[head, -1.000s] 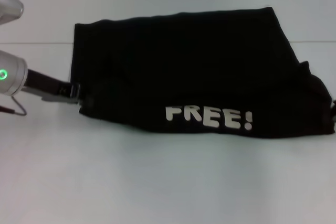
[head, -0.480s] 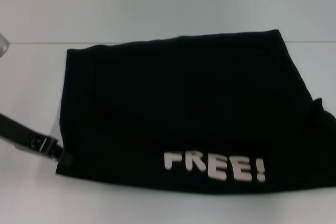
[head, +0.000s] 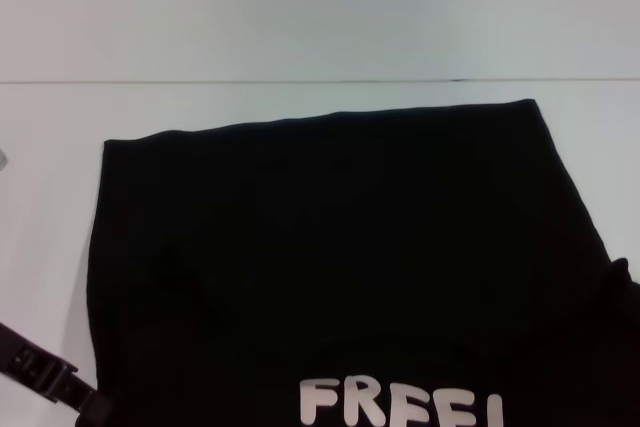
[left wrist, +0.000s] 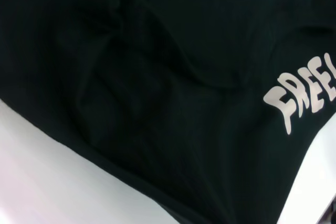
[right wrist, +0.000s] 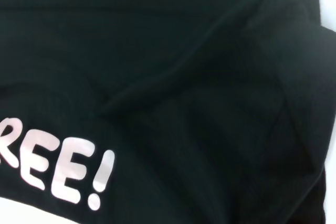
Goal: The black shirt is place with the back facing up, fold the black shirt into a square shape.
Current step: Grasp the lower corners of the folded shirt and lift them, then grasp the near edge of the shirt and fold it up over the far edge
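Black shirt (head: 340,257) on white table (head: 300,17), left claw (head: 85,402) at its corner, grip unclear.

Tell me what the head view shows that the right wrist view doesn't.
Only the head view shows the black shirt's far edge, the white table beyond it, and the left claw at the shirt's near left corner. Only the right wrist view shows the exclamation mark whole and a raised fold in the cloth. Both show the black cloth and the white FREE lettering.
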{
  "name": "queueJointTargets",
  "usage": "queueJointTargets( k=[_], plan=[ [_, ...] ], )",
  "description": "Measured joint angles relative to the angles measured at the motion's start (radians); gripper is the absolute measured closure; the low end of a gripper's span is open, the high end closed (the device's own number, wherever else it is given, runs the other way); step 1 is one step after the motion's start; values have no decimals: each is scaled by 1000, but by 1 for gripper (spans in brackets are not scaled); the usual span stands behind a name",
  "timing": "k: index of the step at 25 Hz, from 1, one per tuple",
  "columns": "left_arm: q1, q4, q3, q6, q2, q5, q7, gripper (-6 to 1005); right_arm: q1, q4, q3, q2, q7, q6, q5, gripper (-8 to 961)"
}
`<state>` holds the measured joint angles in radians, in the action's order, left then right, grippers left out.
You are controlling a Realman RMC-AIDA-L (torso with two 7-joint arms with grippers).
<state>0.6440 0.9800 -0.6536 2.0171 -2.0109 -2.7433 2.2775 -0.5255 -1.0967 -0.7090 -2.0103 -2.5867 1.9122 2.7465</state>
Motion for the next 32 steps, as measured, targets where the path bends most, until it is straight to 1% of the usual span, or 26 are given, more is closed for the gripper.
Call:
queueJointTargets(
  k=[2, 5, 7, 10, 12, 16, 19, 21, 24, 26, 27, 28, 29, 31, 32],
  plan=[
    [-8, 13, -2, 16, -3, -2, -2, 989, 12, -11, 0, -7, 2, 17, 1, 915],
    [-9, 14, 0, 22, -2, -3, -7, 989, 17, -14, 8, -10, 12, 18, -2, 913],
    [7, 0, 11, -6, 4, 3, -13, 989, 7, -11, 27, -9, 24, 5, -20, 912],
    [43, -38, 33, -83, 14, 18, 5, 990, -24, 11, 70, -1, 48, -28, -82, 910],
    [74, -81, 60, -137, 24, 23, 23, 990, -51, 50, 98, 12, 58, -64, -128, 909],
    [128, -137, 128, -235, 39, 28, 51, 990, -104, 182, 144, 56, 75, -183, -202, 906],
    [163, -162, 184, -317, 48, 32, 74, 989, -135, 282, 156, 87, 82, -308, -239, 905],
    [181, -176, 195, -387, 52, 39, 98, 989, -155, 336, 158, 98, 83, -404, -252, 903],
    [202, -208, 191, -532, 54, 42, 147, 988, -185, 398, 156, 99, 83, -557, -254, 901],
    [213, -238, 180, -631, 49, 40, 176, 988, -205, 445, 147, 94, 83, -671, -253, 900],
    [216, -252, 167, -673, 47, 39, 189, 988, -221, 487, 138, 90, 81, -757, -252, 900],
    [217, -266, 145, -715, 45, 36, 206, 988, -221, 487, 138, 90, 81, -757, -252, 899],
    [217, -279, 121, -750, 42, 33, 225, 988, -230, 504, 135, 88, 81, -798, -253, 898],
    [214, -290, 69, -808, 33, 26, 261, 989, -244, 524, 130, 80, 81, -853, -253, 897],
    [213, -290, 51, -831, 27, 24, 275, 989, -252, 528, 128, 72, 82, -876, -253, 896]
  ],
)
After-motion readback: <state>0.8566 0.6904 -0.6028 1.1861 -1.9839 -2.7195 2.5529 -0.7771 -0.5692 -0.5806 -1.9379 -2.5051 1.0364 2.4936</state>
